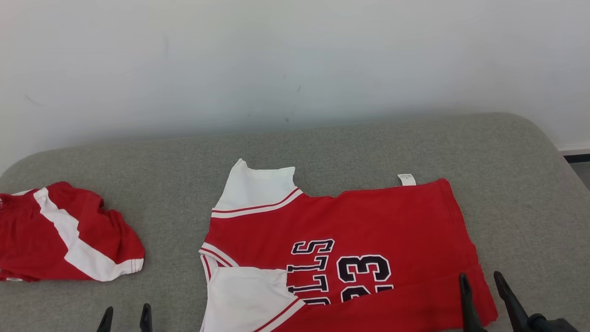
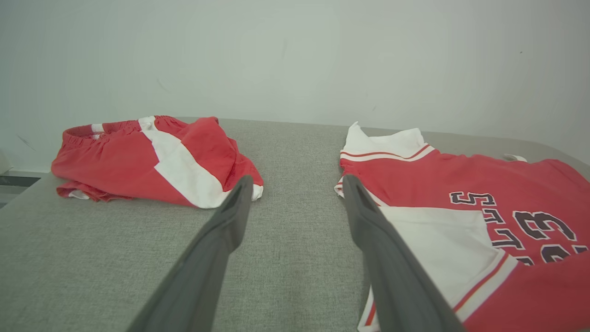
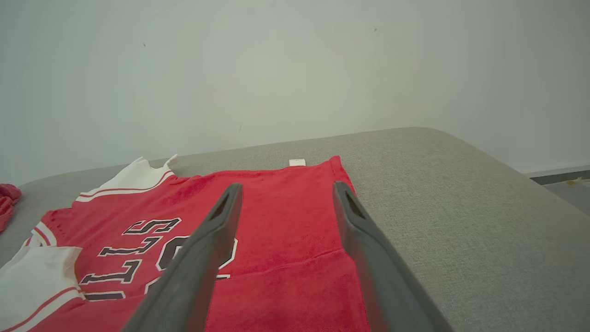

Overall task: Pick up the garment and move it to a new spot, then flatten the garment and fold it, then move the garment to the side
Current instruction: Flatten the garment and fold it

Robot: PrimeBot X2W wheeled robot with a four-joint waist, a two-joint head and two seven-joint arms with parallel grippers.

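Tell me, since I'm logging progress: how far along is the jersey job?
Done: the jersey lies spread flat on the grey cushion, its near edge apparently folded over. In hand: nothing; left pincer and right pincer are open, empty. Left: finish folding, move aside.

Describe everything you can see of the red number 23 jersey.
The red jersey looks like soft knit, with white red-striped sleeves and dark white-edged lettering. It lies flat and sideways on the grey padded surface, neck toward the robot's left, a crease along its near part, a white label poking from its far edge. The right arm's open jaws sit over its near hem corner; contact unclear.
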